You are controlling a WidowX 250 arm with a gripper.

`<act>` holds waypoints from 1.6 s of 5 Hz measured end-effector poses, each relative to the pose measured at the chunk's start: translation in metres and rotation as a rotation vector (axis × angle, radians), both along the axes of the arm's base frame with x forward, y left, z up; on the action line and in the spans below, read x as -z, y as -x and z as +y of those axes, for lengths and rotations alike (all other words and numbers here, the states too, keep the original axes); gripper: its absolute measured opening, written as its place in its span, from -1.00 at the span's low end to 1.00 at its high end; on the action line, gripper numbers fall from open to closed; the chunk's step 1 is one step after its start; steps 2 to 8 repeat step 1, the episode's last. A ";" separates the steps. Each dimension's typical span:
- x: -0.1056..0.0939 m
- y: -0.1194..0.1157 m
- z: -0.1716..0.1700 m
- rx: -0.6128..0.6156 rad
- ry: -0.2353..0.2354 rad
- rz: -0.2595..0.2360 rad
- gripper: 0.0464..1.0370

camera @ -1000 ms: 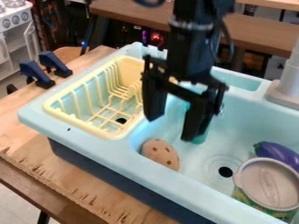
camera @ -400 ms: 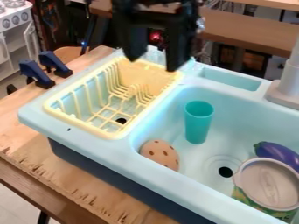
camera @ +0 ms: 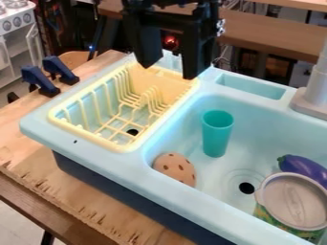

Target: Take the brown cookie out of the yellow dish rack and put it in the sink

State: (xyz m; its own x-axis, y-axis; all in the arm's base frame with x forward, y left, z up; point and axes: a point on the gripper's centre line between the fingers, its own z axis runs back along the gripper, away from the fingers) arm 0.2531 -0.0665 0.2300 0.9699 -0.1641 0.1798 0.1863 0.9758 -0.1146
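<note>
Black two-finger gripper (camera: 169, 72) is open, empty, over far end of yellow plastic dish rack (camera: 110, 139); rim likely keeps it seated. Tapered teal cup (camera: 217, 134) stands upright in pale-blue basin (camera: 268, 127), right of rack

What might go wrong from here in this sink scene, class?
The teal cup stands upright, so a low sideways sweep of the gripper might tip it. The open gripper hangs near the yellow rack; lowering might catch its rim. The eggplant lies beside the gray-topped container, so moving one may nudge the other.
</note>
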 end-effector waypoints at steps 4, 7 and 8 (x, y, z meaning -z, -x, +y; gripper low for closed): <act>0.000 0.000 0.000 0.002 0.000 0.000 0.94; 0.000 0.000 0.000 0.002 0.000 0.000 0.94; 0.000 0.000 0.000 0.002 0.000 0.000 0.94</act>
